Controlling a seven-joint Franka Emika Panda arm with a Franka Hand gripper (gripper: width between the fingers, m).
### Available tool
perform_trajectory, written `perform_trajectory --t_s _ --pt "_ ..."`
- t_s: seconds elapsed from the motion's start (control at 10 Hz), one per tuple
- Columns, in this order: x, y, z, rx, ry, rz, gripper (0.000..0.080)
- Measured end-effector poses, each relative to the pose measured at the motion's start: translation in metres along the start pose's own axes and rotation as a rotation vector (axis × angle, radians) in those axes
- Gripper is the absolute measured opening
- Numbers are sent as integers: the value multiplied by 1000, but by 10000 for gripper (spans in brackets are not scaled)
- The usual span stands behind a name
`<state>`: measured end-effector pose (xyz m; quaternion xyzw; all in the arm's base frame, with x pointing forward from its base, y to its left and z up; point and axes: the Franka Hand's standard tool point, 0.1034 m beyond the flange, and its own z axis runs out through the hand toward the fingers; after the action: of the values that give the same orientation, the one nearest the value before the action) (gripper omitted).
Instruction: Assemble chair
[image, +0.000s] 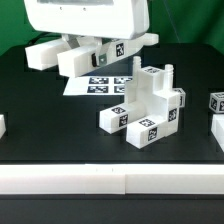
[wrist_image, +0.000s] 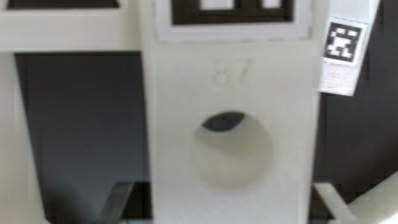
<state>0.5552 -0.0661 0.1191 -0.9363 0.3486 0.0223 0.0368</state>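
Chair pieces are sitting in several spots on the black tabletop (image: 45, 110), and we are seeing them as matte white blocks with small square tags. Near the middle of the exterior view a joined cluster of blocks (image: 148, 108) is standing upright, with two thin posts rising from its top. Behind it the marker board (image: 100, 86) is lying flat. Beyond that board a long flat plate (image: 85, 56) is stretching across under the robot arm (image: 90, 20); it is hanging well above the tabletop. A loose block (image: 217, 103) is showing at the exterior view's right edge. In the wrist view we are looking straight onto the plate's middle bar (wrist_image: 231, 160), which is carrying a dark hole (wrist_image: 222, 122). The gripper (wrist_image: 231, 202) is straddling this bar, its fingers (wrist_image: 128, 200) standing close against either edge, set about as wide as the bar. They are actually pinching it.
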Motion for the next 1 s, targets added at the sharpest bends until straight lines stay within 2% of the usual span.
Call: perform_trajectory --t_s 0.2,0.3,0.5,0.6,0.8,1.0 --pt "0 0 0 3 -1 0 288" --pt "-3 -2 -2 33 -1 35 288" --pt "-12 -23 -13 45 -4 63 288" --pt "-14 -33 -16 48 -5 99 288" --pt "-18 -59 -12 32 -28 130 288" --pt "-15 -62 -6 25 -28 121 288"
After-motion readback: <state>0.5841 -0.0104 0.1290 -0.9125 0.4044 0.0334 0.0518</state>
